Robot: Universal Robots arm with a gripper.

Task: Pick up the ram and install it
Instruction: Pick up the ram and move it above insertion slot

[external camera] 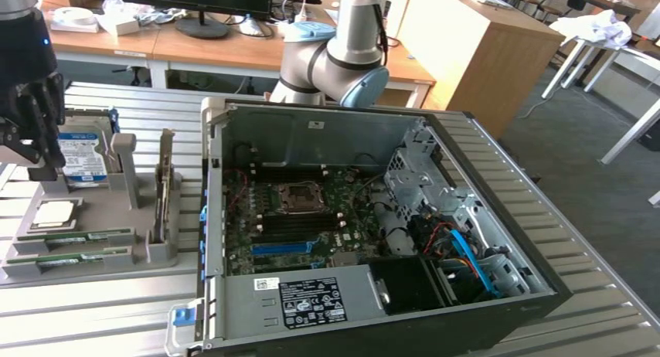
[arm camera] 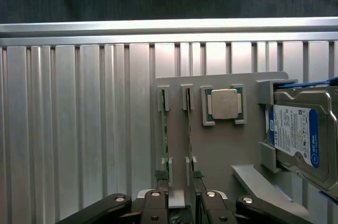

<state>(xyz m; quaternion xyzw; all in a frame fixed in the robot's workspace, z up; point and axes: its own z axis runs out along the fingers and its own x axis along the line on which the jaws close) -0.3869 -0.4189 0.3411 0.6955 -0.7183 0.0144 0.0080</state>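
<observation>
green ram [external camera: 77, 235] on edge in gray holder [external camera: 100, 209], long axis horiz, jaws open

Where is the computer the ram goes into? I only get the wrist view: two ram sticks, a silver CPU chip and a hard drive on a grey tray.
Observer: An open computer case lies on the exterior view's right of the grey tray, with its motherboard facing up.
Operator: What else is on the tray?
Observer: An expansion card stands upright in a holder, between the ram sticks and the case.
Operator: Where is the gripper?
Observer: The gripper hangs open above the tray, on the exterior view's left of the hard drive, clear of both ram sticks.
</observation>
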